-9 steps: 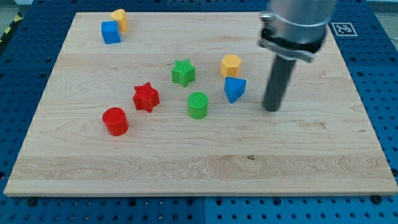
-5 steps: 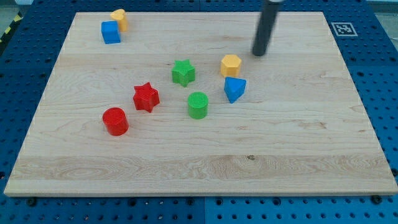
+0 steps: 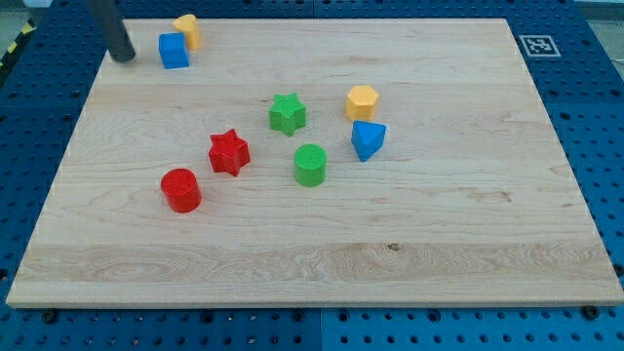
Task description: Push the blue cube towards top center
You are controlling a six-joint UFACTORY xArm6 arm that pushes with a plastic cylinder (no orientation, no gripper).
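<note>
The blue cube [image 3: 174, 51] sits near the board's top left corner, touching a yellow block [image 3: 187, 30] just above and to its right. My tip [image 3: 122, 56] stands on the board just left of the blue cube, a small gap apart from it. The rod rises out of the view's top.
The wooden board [image 3: 468, 214] holds a green star [image 3: 287, 113], a yellow hexagonal block [image 3: 362, 101], a blue triangular block [image 3: 368, 139], a green cylinder [image 3: 310, 164], a red star [image 3: 229, 151] and a red cylinder [image 3: 181, 189]. A marker tag [image 3: 537, 45] lies at the top right.
My tip swept from the board's right middle, up past the yellow hexagonal block, across to the top left beside the blue cube. No block has moved.
</note>
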